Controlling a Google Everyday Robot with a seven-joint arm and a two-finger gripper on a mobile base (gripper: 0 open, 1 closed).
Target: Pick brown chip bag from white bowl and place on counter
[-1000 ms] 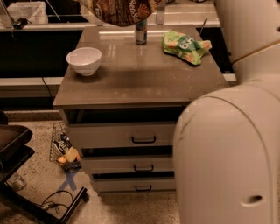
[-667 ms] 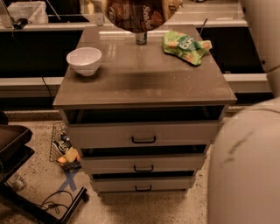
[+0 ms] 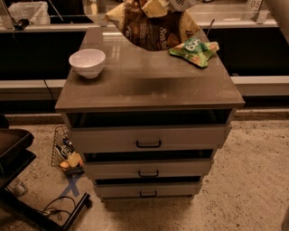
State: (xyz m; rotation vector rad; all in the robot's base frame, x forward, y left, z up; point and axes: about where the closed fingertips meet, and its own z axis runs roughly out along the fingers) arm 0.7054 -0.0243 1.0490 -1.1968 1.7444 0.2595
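Note:
The brown chip bag (image 3: pixel 151 29) hangs crumpled in the air over the far middle of the counter (image 3: pixel 149 88), its lower edge close to the top. My gripper (image 3: pixel 156 5) is at the top edge of the view, mostly cut off, and is opening at the bag's upper end. The white bowl (image 3: pixel 87 62) stands empty on the counter's left side, well apart from the bag.
A green chip bag (image 3: pixel 194 49) lies on the counter's far right, just beside the hanging brown bag. The cabinet has three black-handled drawers (image 3: pixel 148 143). A wire basket (image 3: pixel 65 153) and a black cart base (image 3: pixel 27 180) are on the floor at left.
The brown bag has moved right and lower in the view, toward the green bag. The big white arm body has left the right side of the view.

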